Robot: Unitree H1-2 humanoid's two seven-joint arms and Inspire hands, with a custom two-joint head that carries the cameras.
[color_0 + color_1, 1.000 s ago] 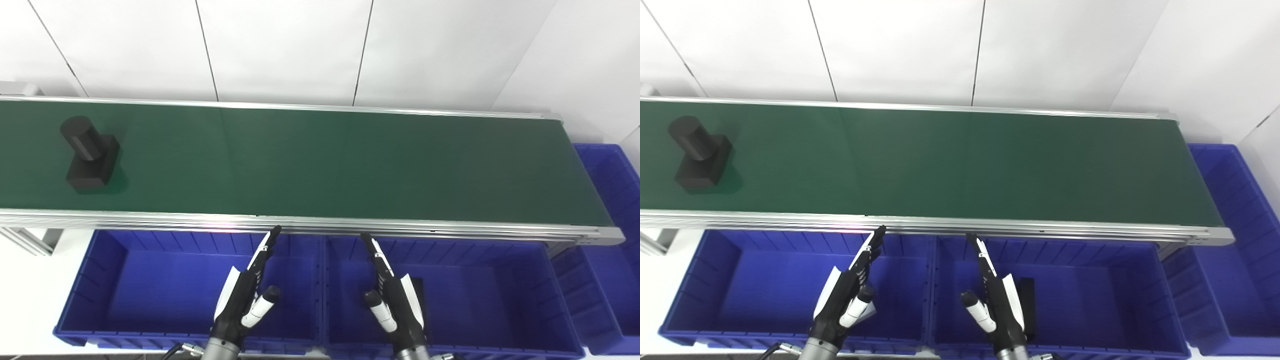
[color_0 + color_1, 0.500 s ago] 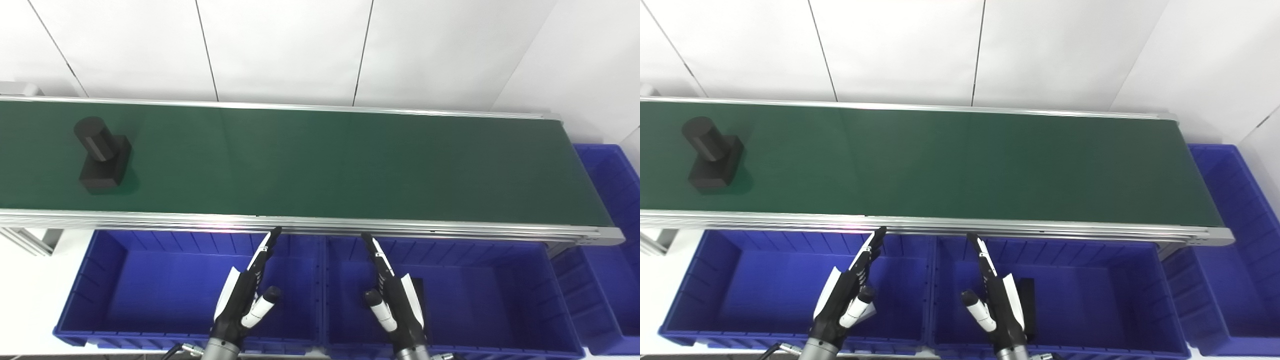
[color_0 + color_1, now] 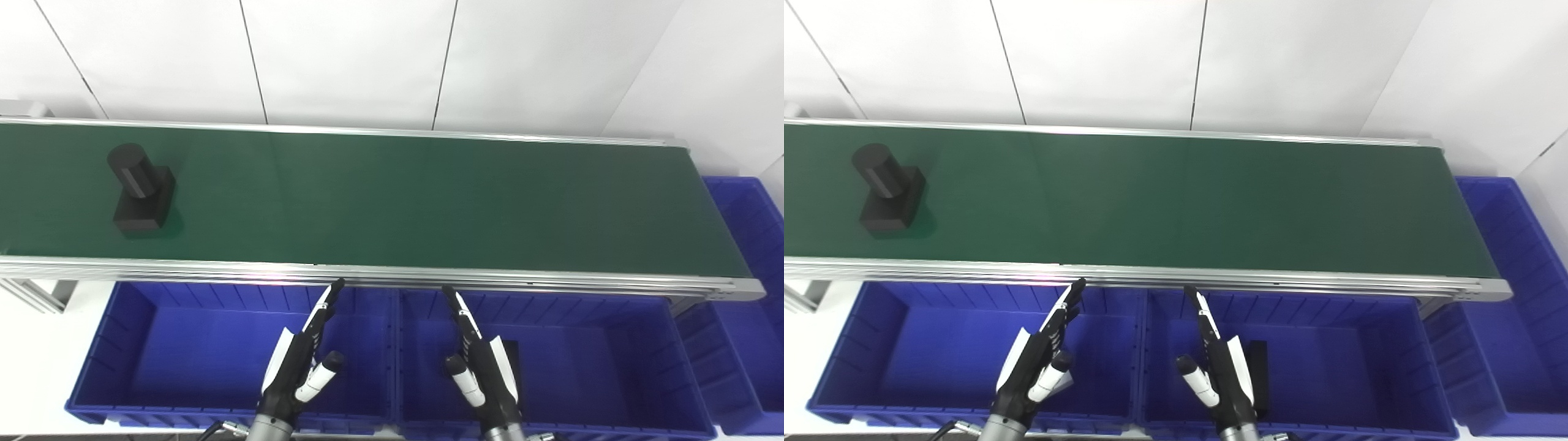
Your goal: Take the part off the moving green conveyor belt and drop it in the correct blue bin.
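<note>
Part [image 3: 139, 188] rides far left on the belt [image 3: 429, 202]; both hands (left [image 3: 300, 367], right [image 3: 484, 373]) hover empty, fingers spread; best wait, then grip its round stem.

Part [image 3: 141, 188] on belt's [image 3: 429, 202] left; bins [image 3: 184, 349] in front.

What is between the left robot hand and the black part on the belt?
In the left eye view, bare green belt and its silver rail separate the left robot hand from the black part.
</note>
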